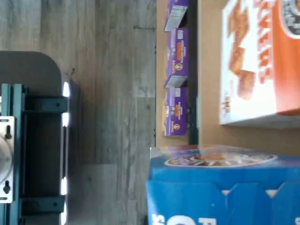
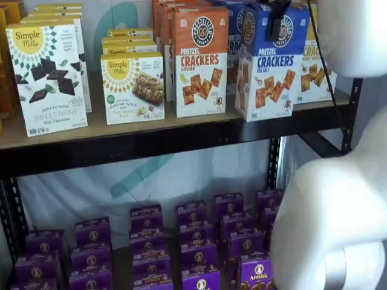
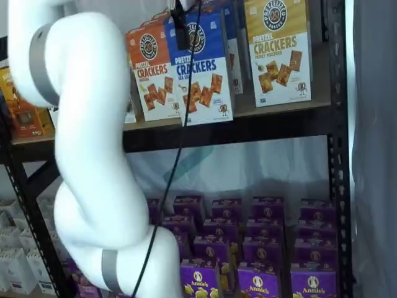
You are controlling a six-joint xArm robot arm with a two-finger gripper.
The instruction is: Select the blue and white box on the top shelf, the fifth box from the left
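Note:
The blue and white box (image 2: pixel 269 66) (image 3: pixel 201 74) stands at the front edge of the top shelf (image 2: pixel 151 142) (image 3: pixel 279 121), leaning slightly forward of its row. My gripper (image 2: pixel 278 21) (image 3: pixel 180 28) comes down from above, and its black fingers are shut on the box's blue top edge. Only the lower ends of the fingers show in both shelf views. The wrist view shows the box's blue top (image 1: pixel 220 187) close up, and no fingers.
An orange-topped Cheddar box (image 2: pixel 199 60) (image 3: pixel 152 74) stands just left of the held box, a yellow-topped box (image 3: pixel 276 49) to its right. Simple Mills boxes (image 2: pixel 48 78) fill the shelf's left. Small purple boxes (image 2: pixel 193 241) crowd the lower level. My white arm (image 3: pixel 87 155) and cable (image 3: pixel 180 143) hang in front.

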